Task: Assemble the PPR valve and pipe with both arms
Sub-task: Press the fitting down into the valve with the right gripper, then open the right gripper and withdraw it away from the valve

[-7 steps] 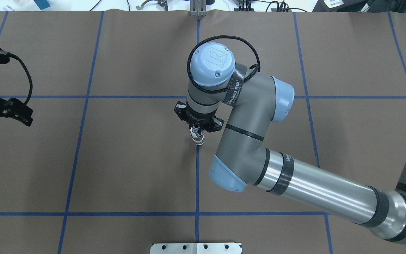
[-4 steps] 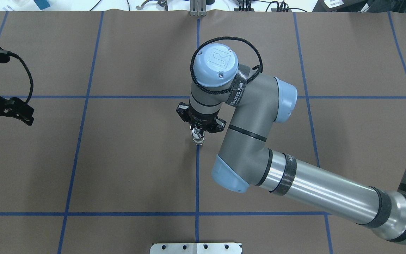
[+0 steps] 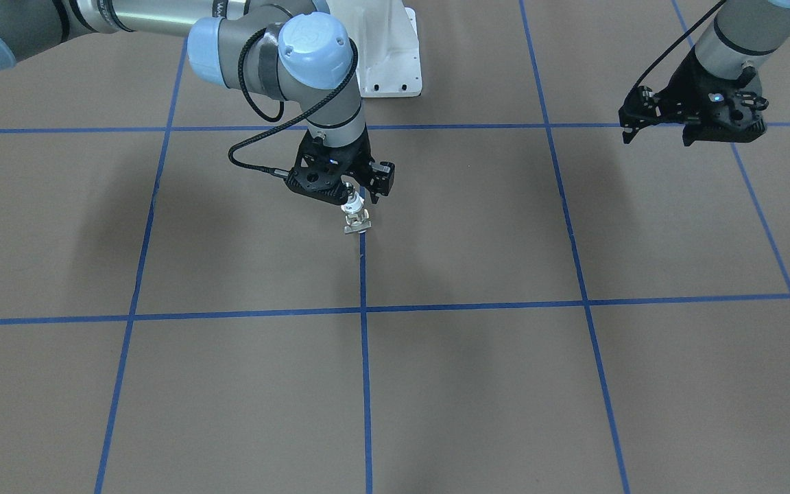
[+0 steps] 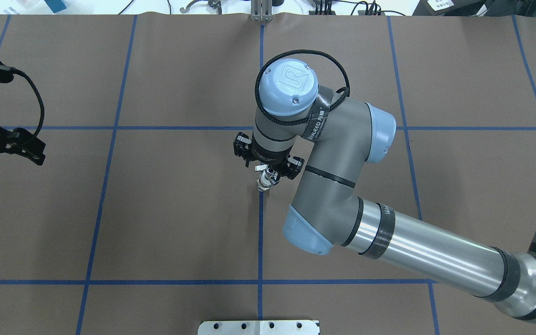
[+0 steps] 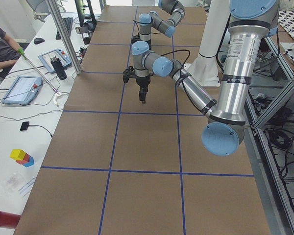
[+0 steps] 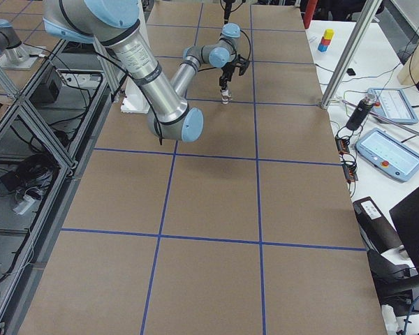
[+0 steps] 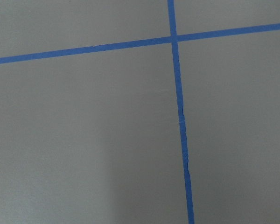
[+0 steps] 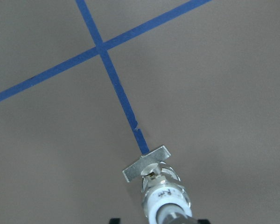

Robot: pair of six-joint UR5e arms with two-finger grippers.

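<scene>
My right gripper (image 4: 271, 171) is at the table's middle, opening around the PPR valve (image 4: 265, 181). The valve stands on the table below it, slightly tilted, flat white tab down at the end of a blue tape line (image 3: 362, 274). The right wrist view shows the tab (image 8: 147, 163), the silvery middle and the white collar (image 8: 167, 198). A grey stub (image 8: 173, 216), apparently the pipe, runs from the collar up between the fingers. The front view shows the valve (image 3: 355, 214) on the table. My left gripper (image 4: 19, 148) is far to the left, empty, and looks open.
Blue tape lines divide the brown table cover (image 4: 179, 209) into a grid. The white pedestal base (image 3: 385, 55) stands behind the right gripper. Tablets and small items lie on side benches (image 5: 24, 88) beyond the table edge.
My right wrist has shifted a little to the right, and the valve now leans while its lower end stays at the same spot. The left gripper has barely moved.
</scene>
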